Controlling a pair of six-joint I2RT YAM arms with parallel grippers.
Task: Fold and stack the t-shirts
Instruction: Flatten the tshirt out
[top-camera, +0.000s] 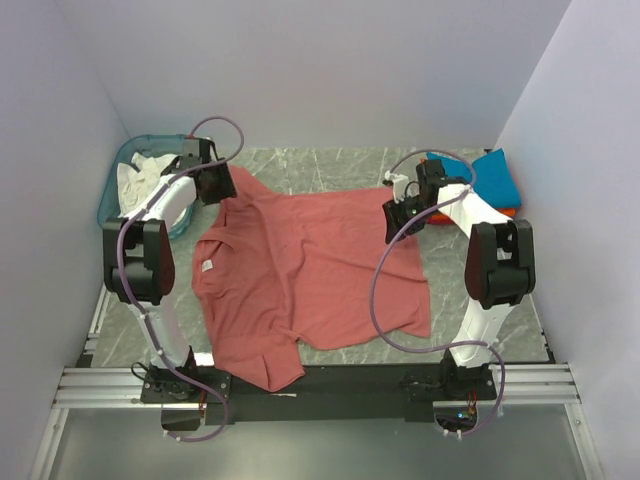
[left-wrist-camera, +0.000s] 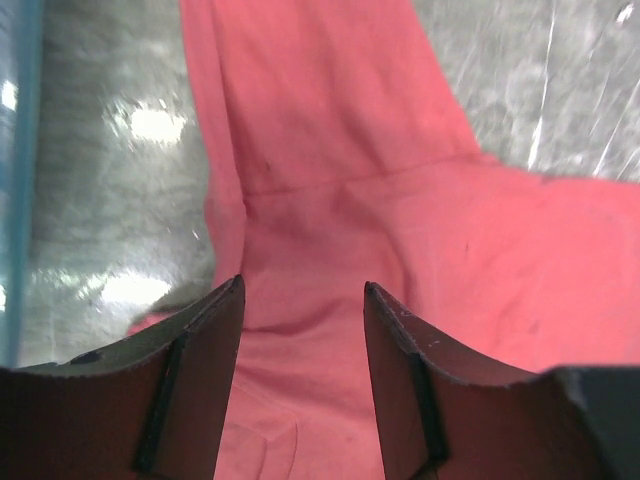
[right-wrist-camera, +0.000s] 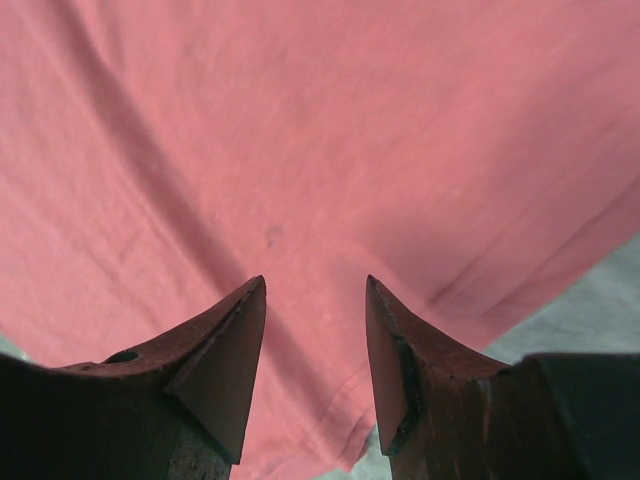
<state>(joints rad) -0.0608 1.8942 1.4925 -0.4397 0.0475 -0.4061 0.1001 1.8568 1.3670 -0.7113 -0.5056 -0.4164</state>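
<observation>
**Both pairs of fingers parted over the spread red shirt**

The left fingers (left-wrist-camera: 215, 330) stand apart with a clear gap between them. In the left wrist view nothing is pinched there; only cloth shows through the gap, lying below the tips. That cloth is the dusty-red t-shirt (top-camera: 320, 270), spread mostly flat on the desk (top-camera: 330, 165). Ahead of the left fingers a sleeve runs away from the tips, with bare grey desk on either side of it. Just to the left of these fingers stands the wall of the translucent teal basket (top-camera: 108, 195) (some white cloth (top-camera: 140, 178) lies bunched inside it).

The right fingers (right-wrist-camera: 240, 320) are parted about as widely and also hold nothing that can be seen. Red cloth fills nearly everything beneath and beyond them. The shirt's hem crosses just past the right-hand tip, and a small wedge of desk shows beyond it.

From above, the two pairs of fingers sit over opposite far corners of the shirt, and most of its body lies between them and nearer the arm bases. The small white neck label (top-camera: 208, 266) lies on the near side of the left fingers. A near corner of the shirt hangs past the desk edge.

To the right of the right fingers, apart from the red shirt, the folded teal-blue t-shirt (top-camera: 488, 178) rests on the orange t-shirt (top-camera: 508, 211)
</observation>
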